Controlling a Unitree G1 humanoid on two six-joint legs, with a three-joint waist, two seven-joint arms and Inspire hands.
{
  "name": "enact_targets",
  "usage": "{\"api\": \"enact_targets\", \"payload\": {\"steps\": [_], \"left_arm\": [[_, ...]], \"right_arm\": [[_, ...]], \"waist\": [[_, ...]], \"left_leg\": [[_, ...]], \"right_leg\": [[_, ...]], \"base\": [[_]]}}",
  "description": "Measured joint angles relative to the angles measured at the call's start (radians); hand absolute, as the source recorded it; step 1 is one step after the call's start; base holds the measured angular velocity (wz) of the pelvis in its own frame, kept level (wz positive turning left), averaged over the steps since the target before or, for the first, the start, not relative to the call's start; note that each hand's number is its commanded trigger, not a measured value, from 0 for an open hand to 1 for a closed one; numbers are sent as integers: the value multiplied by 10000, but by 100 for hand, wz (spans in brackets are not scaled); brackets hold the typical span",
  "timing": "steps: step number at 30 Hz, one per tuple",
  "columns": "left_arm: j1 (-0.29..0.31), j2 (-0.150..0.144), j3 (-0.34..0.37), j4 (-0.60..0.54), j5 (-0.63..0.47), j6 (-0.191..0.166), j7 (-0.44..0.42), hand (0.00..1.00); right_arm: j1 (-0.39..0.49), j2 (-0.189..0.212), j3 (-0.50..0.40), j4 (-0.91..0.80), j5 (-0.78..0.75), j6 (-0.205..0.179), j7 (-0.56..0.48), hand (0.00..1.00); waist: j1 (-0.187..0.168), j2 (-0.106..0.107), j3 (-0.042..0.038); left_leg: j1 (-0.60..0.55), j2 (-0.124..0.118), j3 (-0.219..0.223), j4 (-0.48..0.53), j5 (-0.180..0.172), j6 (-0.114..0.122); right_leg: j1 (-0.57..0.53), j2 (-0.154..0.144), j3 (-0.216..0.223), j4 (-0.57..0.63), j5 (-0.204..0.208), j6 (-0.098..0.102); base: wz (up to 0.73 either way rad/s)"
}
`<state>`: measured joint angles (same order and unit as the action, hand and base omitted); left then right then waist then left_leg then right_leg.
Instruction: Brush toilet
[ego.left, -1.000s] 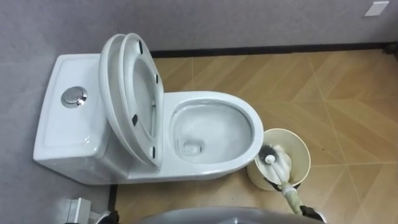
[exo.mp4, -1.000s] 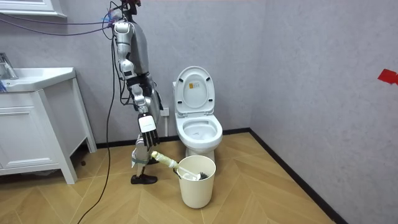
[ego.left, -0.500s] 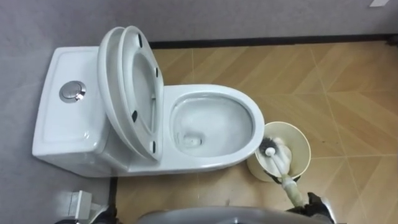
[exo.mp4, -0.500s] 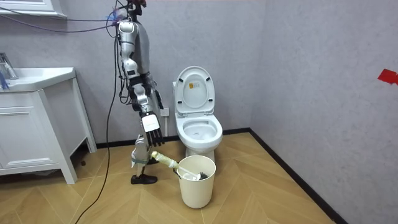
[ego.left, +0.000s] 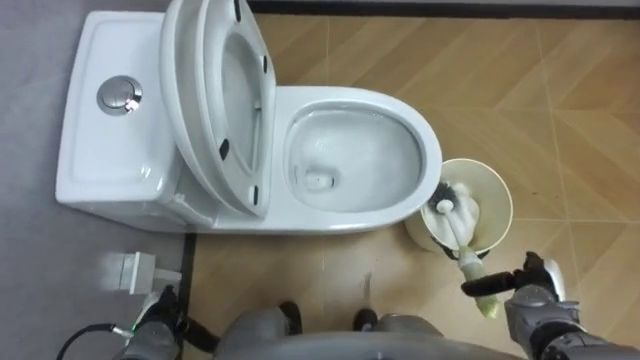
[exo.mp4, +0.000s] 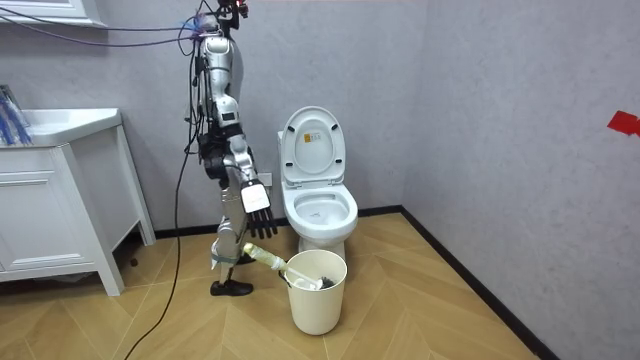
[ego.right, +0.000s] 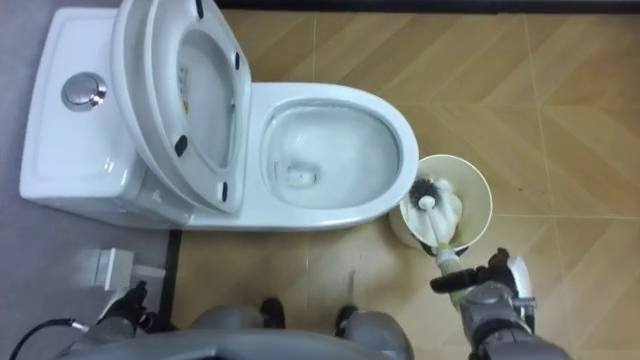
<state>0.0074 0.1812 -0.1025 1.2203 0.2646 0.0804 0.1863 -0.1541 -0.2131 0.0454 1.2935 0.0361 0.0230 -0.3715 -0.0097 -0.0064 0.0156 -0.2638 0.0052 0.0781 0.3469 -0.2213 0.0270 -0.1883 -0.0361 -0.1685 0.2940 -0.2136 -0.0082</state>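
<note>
Right hand (ego.left: 535, 303) not gripping brush (ego.left: 463, 238) handle; head remains in bin (ego.left: 507, 205).

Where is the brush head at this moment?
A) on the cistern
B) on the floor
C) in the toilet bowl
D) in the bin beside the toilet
D: the brush head lies inside the bin, its handle gripped by neither robot hand; the toilet bowl has no brush in it.

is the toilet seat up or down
Up. The seat and lid stand raised against the tank, leaving the bowl uncovered.
</note>
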Motion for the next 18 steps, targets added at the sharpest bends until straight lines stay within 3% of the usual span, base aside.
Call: {"api": "enact_targets", "payload": {"steps": [5,9,13,18], "left_arm": [[-604,3,-236,15,-30,-234,93,0],[-1240,5,-722,76,-787,-393,387,0],[-1671,-6,-837,15,-1047,-480,532,0],[-1860,213,-1136,-360,-1563,-406,904,0]], "right_arm": [[-442,-25,4,304,299,-6,-180,0],[-1029,-59,4,395,590,-4,-466,0],[-1553,-261,11,416,661,-3,-549,0],[-1925,-561,101,328,1073,40,-746,0]], "waist": [[161,-68,121],[134,-138,205],[166,-106,237],[220,-96,256]], "left_leg": [[-900,-10,-5,369,81,111],[-1633,-53,-1,701,137,203],[-2568,-45,-3,1185,175,272],[-4038,-131,-31,1824,239,329]], "right_leg": [[-908,-72,-17,440,16,-26],[-1750,-205,-55,1039,10,-13],[-2754,-314,-119,1647,2,-10],[-4348,-510,-143,2679,-132,-108]], "base": [[1],[0],[-3],[2]]}}
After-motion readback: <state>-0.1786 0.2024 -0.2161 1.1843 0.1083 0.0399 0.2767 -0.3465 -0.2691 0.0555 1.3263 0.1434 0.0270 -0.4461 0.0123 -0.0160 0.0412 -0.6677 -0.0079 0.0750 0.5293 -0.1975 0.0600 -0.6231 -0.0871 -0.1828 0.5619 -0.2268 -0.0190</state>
